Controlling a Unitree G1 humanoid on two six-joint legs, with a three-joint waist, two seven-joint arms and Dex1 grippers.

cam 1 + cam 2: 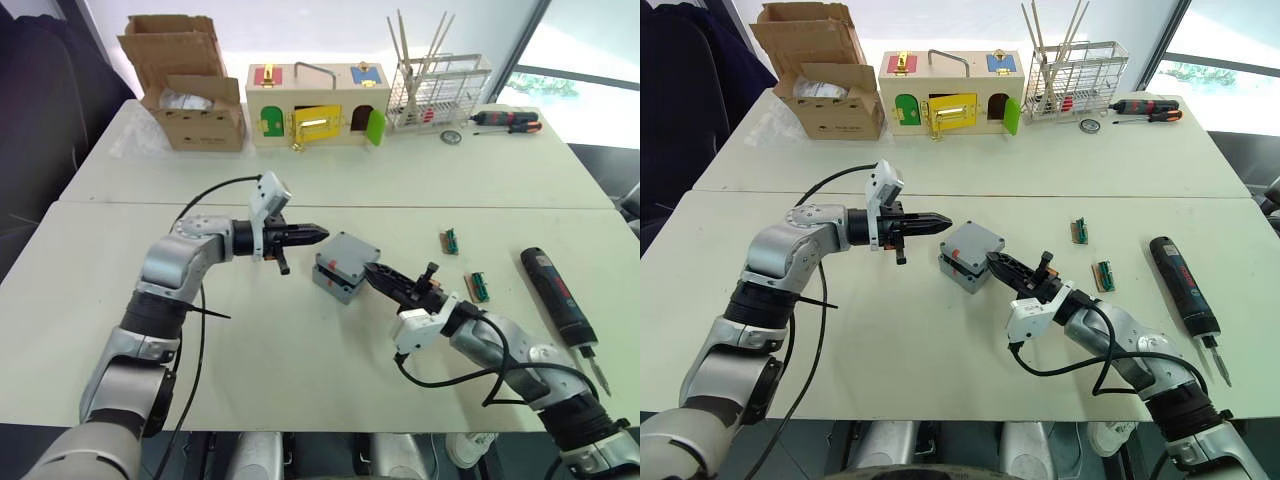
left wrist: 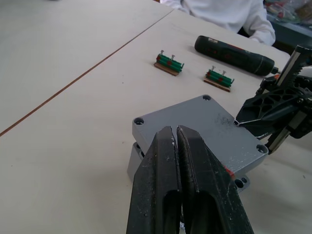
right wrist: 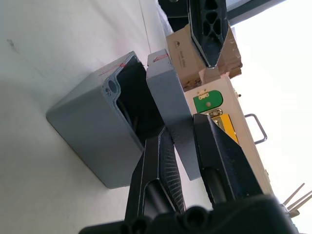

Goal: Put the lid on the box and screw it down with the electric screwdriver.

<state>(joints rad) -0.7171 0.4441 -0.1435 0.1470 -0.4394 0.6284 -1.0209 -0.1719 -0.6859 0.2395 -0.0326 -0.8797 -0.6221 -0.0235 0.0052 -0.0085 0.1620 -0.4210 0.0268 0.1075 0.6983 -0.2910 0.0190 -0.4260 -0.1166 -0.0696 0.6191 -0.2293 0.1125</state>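
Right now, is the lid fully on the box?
No. The lid sits tilted, gripped by the right gripper; the box shows a dark open gap.

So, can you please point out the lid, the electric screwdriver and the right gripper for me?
lid (image 2: 204, 127): left wrist view, on its flat grey top.
electric screwdriver (image 1: 555, 290): left eye view, on its black body.
right gripper (image 3: 181, 134): right wrist view, between the jaws, which are shut on the lid's edge.

Robot test lab or workshop bench, pale tables (image 1: 330, 190) pushed together, wooden latch box (image 1: 318, 106) and open cardboard box (image 1: 190, 85) at the far edge, wire rack (image 1: 437, 92), hand screwdrivers (image 1: 507, 121), electric screwdriver (image 1: 558, 294), small green terminal blocks (image 1: 478, 285), bright window behind.
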